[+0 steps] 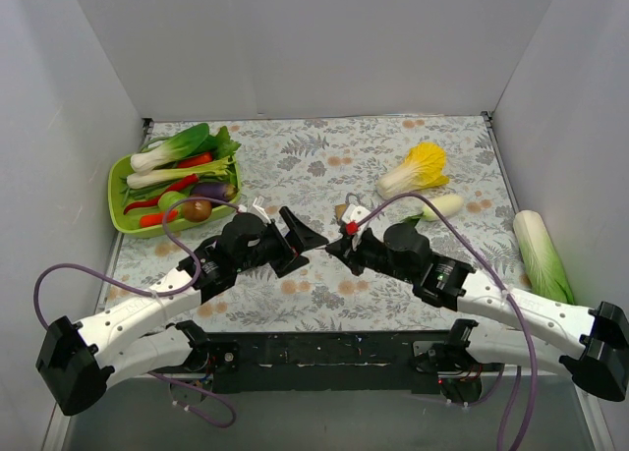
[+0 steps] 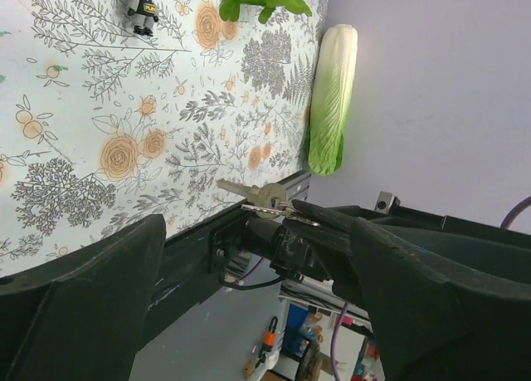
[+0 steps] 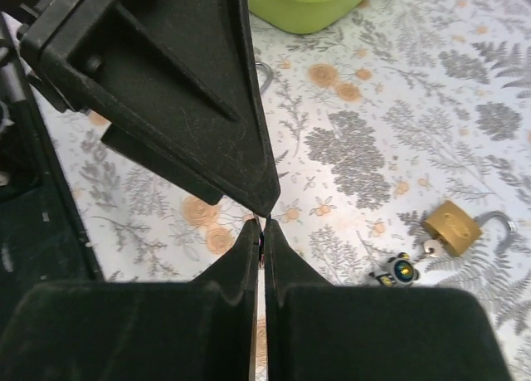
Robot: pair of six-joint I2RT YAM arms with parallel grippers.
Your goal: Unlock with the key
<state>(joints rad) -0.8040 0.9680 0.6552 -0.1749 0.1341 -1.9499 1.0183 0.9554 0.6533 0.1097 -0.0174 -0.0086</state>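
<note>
Arm bases sit at the bottom of the top view, both arms angled inward. The left gripper and right gripper come tip to tip near the front middle of the table. A brass padlock sits just behind the right gripper. The green tray of vegetables hugs the left edge, the long cabbage lies along the right wall, and the yellow cabbage is back right of centre. There is open cloth in the middle toward the back, and white walls close three sides.

Left wrist: the left gripper is spread wide, its fingers far apart. The right gripper's nose pokes into that gap, pinching silvery keys over the table. The small toy figure lies on the cloth at the top of the view, apart from both grippers. The long cabbage lies at the table's edge against the wall.

Right wrist: the right gripper is closed tight, with only a thin sliver showing at its tips. One left-gripper finger ends right at those tips; I can't tell if they touch. The toy figure lies just beside the padlock at lower right, well clear of the tips, with open cloth between.
</note>
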